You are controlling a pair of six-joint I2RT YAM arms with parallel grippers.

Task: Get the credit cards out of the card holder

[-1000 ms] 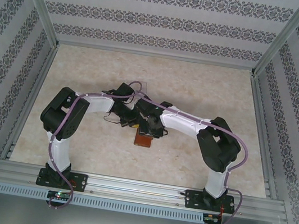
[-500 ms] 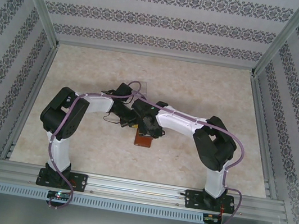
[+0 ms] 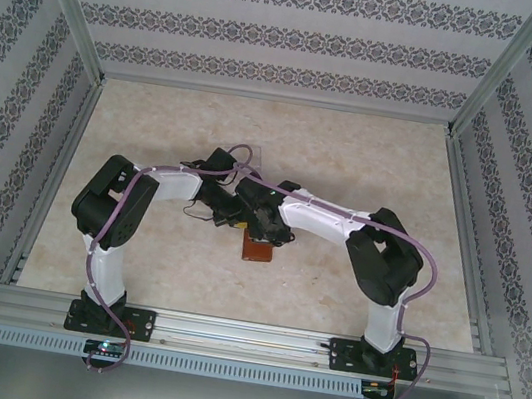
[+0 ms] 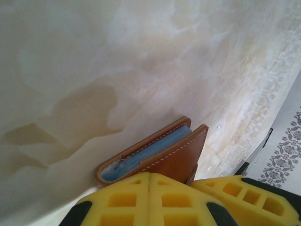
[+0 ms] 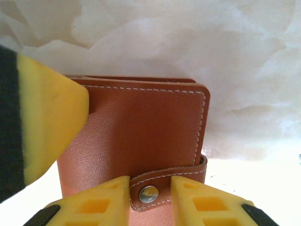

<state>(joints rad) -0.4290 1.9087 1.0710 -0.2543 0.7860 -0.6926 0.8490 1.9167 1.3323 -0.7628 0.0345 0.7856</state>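
the card holder [image 5: 136, 127] lies on the pale table [image 4: 94, 56] between the two arms, near the middle, its cover folded over and the strap tab [image 5: 188, 170] snapped across the front. the left gripper [image 4: 149, 181] has its fingers pressed together with nothing between them. it leans against the leather, we judge, to pin the holder so it cannot slide or lift when the strap is pulled. the right gripper [image 5: 150, 188] comes in from the right, its jaws narrowed on either side of the tab's end by the snap [image 5: 149, 194]. we cannot tell whether they pinch it yet. the credit cards are presumably inside the grey-blue lining [image 4: 150, 151], so the flap has to come undone first.
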